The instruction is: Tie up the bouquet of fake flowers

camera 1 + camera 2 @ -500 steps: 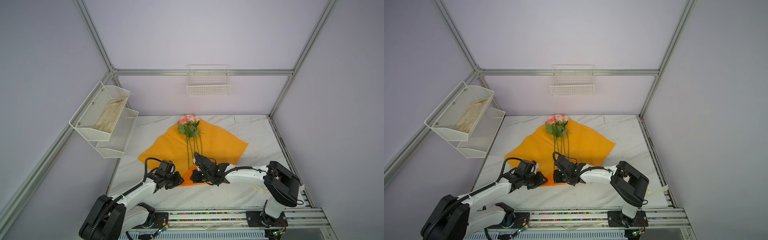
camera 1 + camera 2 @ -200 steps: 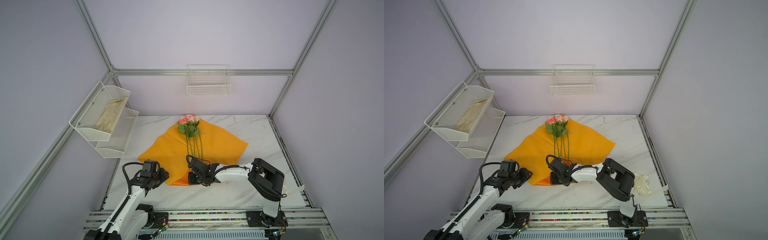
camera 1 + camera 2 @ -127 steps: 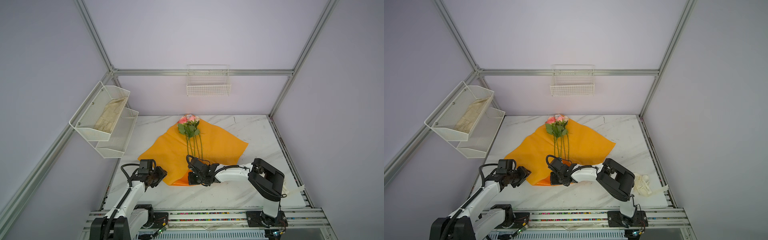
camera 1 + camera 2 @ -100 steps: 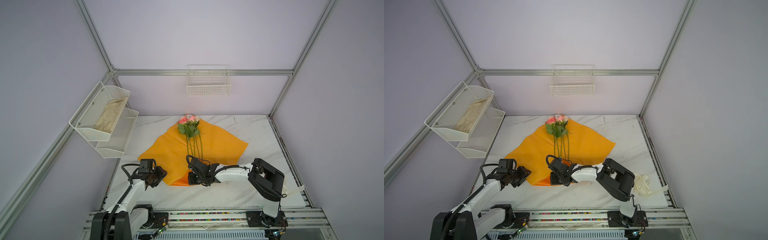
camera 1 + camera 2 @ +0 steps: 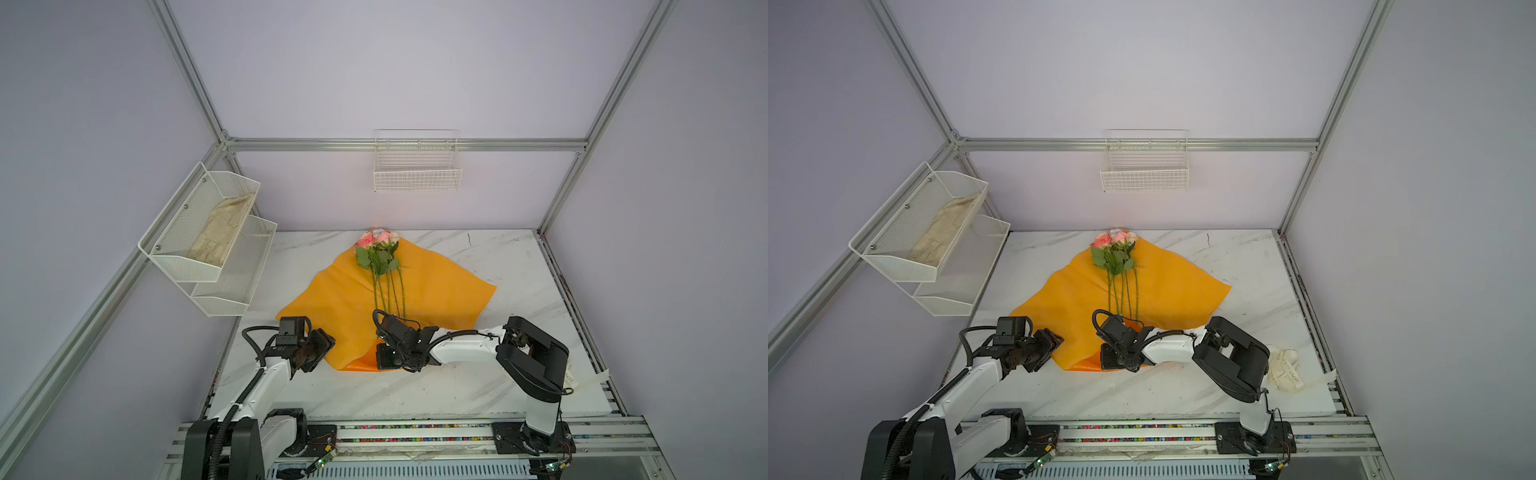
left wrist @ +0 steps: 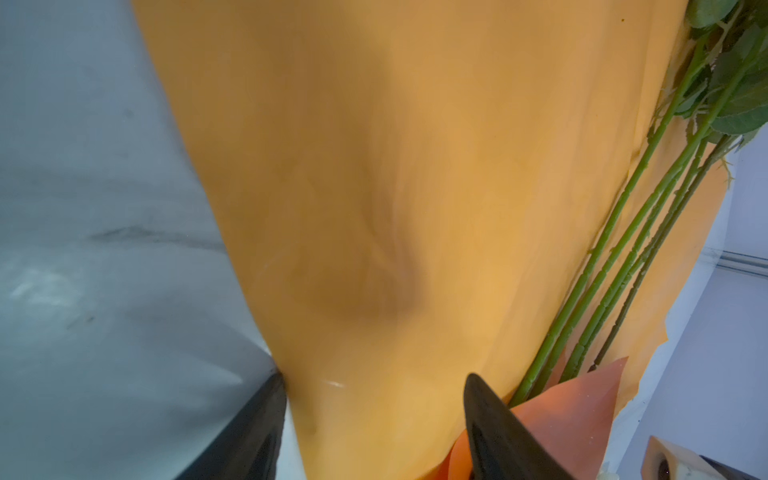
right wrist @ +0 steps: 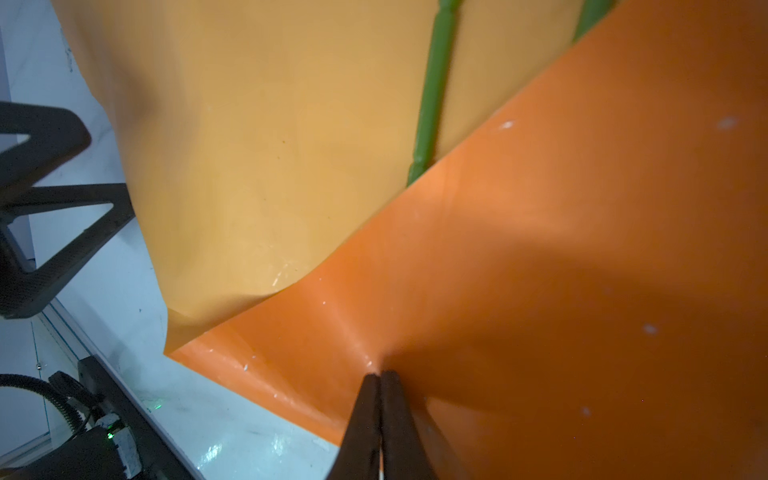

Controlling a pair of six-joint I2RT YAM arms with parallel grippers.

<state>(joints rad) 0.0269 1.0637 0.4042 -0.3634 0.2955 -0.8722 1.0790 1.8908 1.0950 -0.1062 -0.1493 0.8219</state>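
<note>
bouquet: the roses [image 5: 376, 240] lie flat on the open wrapping paper [image 5: 436, 286] mid-table [image 5: 498, 253], heads toward the back wall. The stems [image 5: 388, 291] run to the near corner. Nothing is tied yet.
right gripper [image 7: 379, 374]: jaws pressed together, pinching the folded corner [image 7: 540, 270] of the paper, turned up over the stem ends with its darker underside showing. We judge this pins the fold over the stems.
left gripper [image 6: 374, 382]: jaws apart, straddling the paper's left edge and gripping nothing. We read it as lining up to take that edge.
ribbon [image 5: 1285, 370]: cream, loose near the right arm's base, well apart from the bouquet.
wall shelf [image 5: 183, 232], upper tier: holds a cream cloth [image 5: 220, 232].
lower tier [image 5: 232, 286]: we see nothing in it.
wire basket [image 5: 417, 180]: on the back wall, looks empty.
</note>
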